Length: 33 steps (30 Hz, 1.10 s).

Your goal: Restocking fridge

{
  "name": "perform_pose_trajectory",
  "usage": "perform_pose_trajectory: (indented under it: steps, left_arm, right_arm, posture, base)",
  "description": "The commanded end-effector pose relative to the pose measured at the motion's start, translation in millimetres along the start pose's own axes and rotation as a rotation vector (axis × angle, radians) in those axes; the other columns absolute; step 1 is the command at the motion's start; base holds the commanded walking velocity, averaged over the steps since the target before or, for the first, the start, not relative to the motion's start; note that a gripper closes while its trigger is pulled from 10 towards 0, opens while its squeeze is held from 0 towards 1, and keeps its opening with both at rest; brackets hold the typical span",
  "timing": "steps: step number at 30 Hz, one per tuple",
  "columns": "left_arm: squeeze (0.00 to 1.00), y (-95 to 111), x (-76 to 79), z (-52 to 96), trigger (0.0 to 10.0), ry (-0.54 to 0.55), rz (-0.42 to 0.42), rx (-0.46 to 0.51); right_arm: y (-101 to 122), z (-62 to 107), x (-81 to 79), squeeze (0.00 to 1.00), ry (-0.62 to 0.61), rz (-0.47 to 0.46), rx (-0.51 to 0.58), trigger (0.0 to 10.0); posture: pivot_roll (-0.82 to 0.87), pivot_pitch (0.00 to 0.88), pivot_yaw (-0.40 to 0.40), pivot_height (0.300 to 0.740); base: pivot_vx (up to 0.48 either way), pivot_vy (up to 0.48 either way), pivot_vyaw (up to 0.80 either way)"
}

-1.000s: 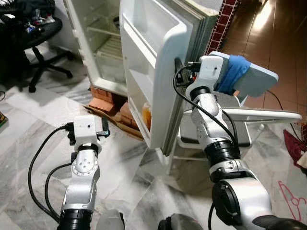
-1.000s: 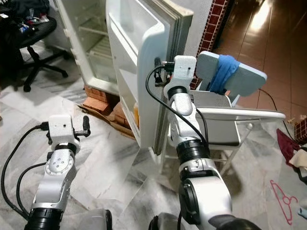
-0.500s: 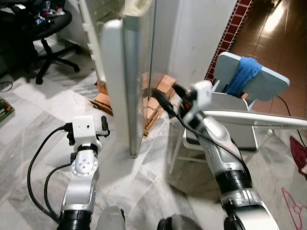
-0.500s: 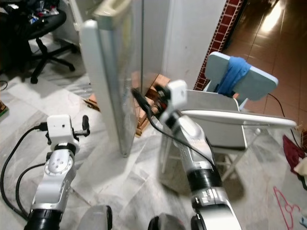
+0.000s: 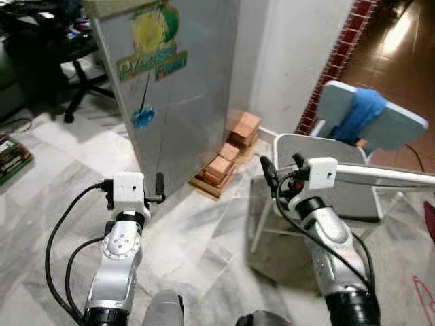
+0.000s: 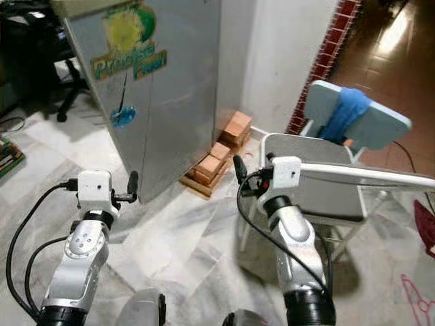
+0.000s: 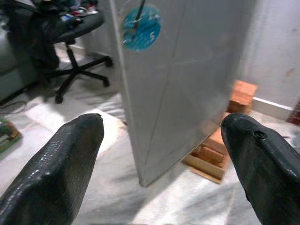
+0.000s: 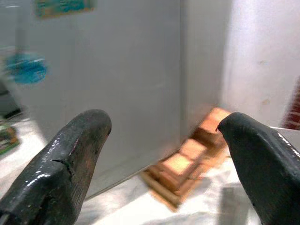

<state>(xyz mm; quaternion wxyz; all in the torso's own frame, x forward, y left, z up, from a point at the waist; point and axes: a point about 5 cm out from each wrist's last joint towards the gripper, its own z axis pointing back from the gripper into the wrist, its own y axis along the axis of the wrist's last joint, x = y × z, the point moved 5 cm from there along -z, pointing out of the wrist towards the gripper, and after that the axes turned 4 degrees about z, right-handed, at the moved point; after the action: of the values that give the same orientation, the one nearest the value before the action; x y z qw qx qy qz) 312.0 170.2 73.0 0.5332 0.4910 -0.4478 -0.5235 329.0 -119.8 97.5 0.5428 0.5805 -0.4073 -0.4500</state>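
Note:
The fridge [image 5: 183,102] stands with its grey door partly open, a yellow and green sticker [image 5: 153,51] and a small blue round sticker [image 7: 139,27] on its front. It rests on orange bricks [image 5: 228,153]. My left gripper [image 7: 161,126] is open and empty, held low in front of the door's lower edge, apart from it. My right gripper [image 8: 164,124] is also open and empty, out to the right of the fridge, pointing at the door and the bricks. In the left eye view the left gripper [image 5: 158,187] and right gripper [image 5: 279,168] hover over the marble floor.
A white folding chair [image 5: 353,183] with a blue cloth [image 5: 360,112] over its back stands close beside my right arm. A black office chair [image 7: 77,44] is left of the fridge. Books [image 5: 10,153] lie on the floor at far left. A white wall [image 5: 292,61] is behind.
The fridge door has swung from wide open to partly open. My right gripper has come off the door's edge and dropped lower. The left arm stayed about where it was.

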Motion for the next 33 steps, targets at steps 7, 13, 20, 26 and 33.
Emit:
perform_pose_trajectory:
  steps: [7,13,20,26,33]
  left_arm:
    - [0.0,6,7.0,1.5,10.0,-0.036,0.031,0.028]
    - [0.0,18,8.3,-1.9,10.0,-0.066,0.033,0.063]
    - [0.0,20,5.5,-4.1,10.0,-0.058,0.038,0.068]
    - [0.0,20,6.9,-4.5,10.0,-0.062,0.044,0.069]
    - [0.0,21,7.8,-5.0,10.0,-0.059,0.045,0.072]
  right_arm:
    - [9,1.2,18.9,0.0,-0.076,0.031,0.012,10.0]
    - [22,-2.6,21.5,0.0,-0.093,0.006,0.051,10.0]
    - [24,-5.4,19.4,0.0,-0.076,0.006,0.049,10.0]
    - [21,-4.2,20.8,0.0,-0.08,0.001,0.039,10.0]
    - [20,-2.6,18.6,0.0,-0.072,-0.001,0.041,10.0]
  posture:
    - [0.05,0.075,-0.036,0.74]
    - [0.05,0.091,-0.038,0.74]
    - [0.05,0.093,-0.038,0.74]
    - [0.05,0.094,-0.038,0.74]
    - [0.04,0.094,-0.036,0.74]
  base:
    - [0.0,0.48,0.0]
    - [0.0,0.48,0.0]
    - [0.0,0.48,-0.16]
    - [0.0,0.48,-0.64]
    - [0.0,0.48,-0.65]
